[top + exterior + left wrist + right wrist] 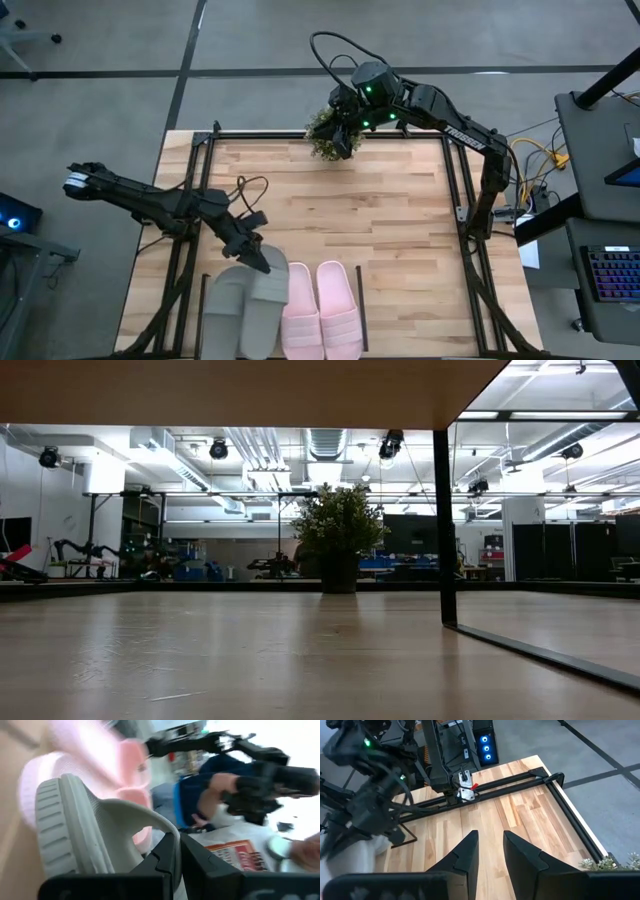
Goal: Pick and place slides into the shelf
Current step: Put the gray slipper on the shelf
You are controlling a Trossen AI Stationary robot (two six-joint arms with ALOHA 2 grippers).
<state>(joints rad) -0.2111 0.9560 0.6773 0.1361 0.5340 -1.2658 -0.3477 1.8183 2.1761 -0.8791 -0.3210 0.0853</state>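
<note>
Near the table's front edge, the pale pink pair lies side by side, and one grey-green slide lies left of it. Between them is the second grey-green slide, with my left gripper shut at its far end. The left wrist view shows this slide tilted on its side, sole ridges showing, with the pink slides behind it. Thin black bars of the shelf stand beside the slides. My right gripper is open, high over the table's far edge near a plant. My left gripper pinches the grey-green slide by the edge of its wide strap, which runs in between the two fingers. The fingers come slanting from the table's far left. The slide sits tilted on its side; whether it rests on the table is hidden.
A potted plant stands at the middle of the far edge. Black frame bars run along both sides of the table, and one upright shows in the low view. A person in blue shows beyond the table.
</note>
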